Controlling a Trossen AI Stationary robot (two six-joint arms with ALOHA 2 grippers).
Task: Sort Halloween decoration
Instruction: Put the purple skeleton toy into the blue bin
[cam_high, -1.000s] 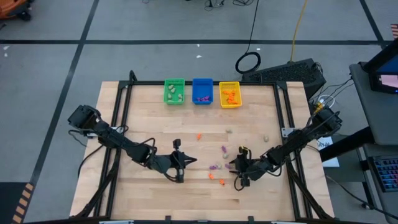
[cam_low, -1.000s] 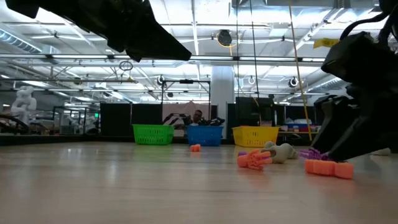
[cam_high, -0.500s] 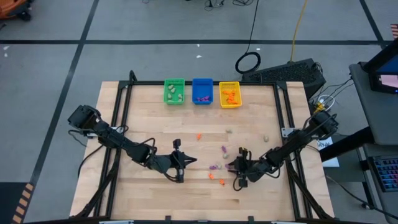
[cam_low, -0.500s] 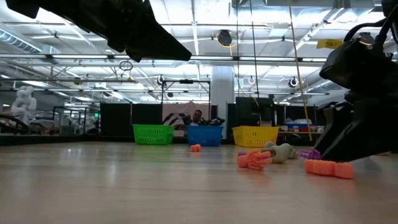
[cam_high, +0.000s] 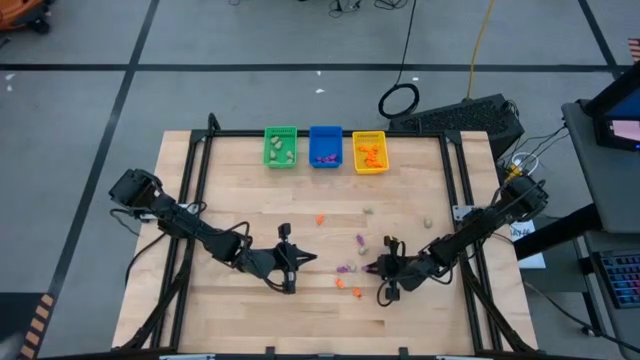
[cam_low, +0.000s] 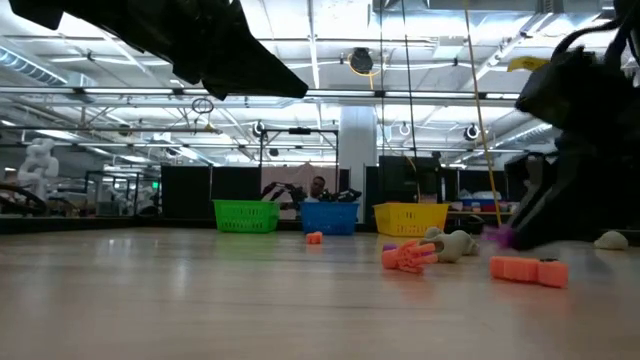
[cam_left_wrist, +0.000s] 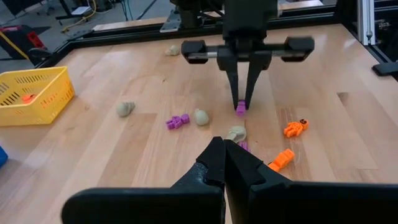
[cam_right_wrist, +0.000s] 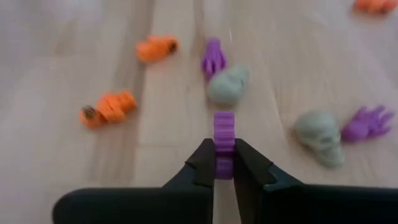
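Note:
Small Halloween decoration pieces lie scattered on the wooden table: an orange one (cam_high: 320, 219), beige skulls (cam_right_wrist: 229, 84) (cam_right_wrist: 318, 134), purple hands (cam_right_wrist: 213, 57) (cam_right_wrist: 367, 121) and orange figures (cam_right_wrist: 109, 107) (cam_low: 528, 269). My right gripper (cam_high: 373, 267) is at the cluster's right side, shut on a little purple ribbed piece (cam_right_wrist: 224, 134). My left gripper (cam_high: 312, 259) hangs shut and empty above the table, left of the cluster. At the far edge stand the green bin (cam_high: 280, 147), blue bin (cam_high: 325, 146) and yellow bin (cam_high: 369, 152), each holding some pieces. My right gripper pinches the purple piece's near end (cam_right_wrist: 224, 160) between its two fingertips (cam_right_wrist: 203, 167). The fingers slant down from the table's right side and lie along the piece, which sticks out past the tips. Whether its lower end (cam_left_wrist: 240, 110) touches the table I cannot tell.
A black frame (cam_high: 190, 200) runs round the table's edges. Bare wood lies between the cluster and the bins and across the table's left half. A beige piece (cam_high: 427, 221) lies apart, toward the right edge.
My right gripper has shut its fingers on the purple piece while staying at the same spot. My left arm has kept still, and the loose pieces lie where they were.

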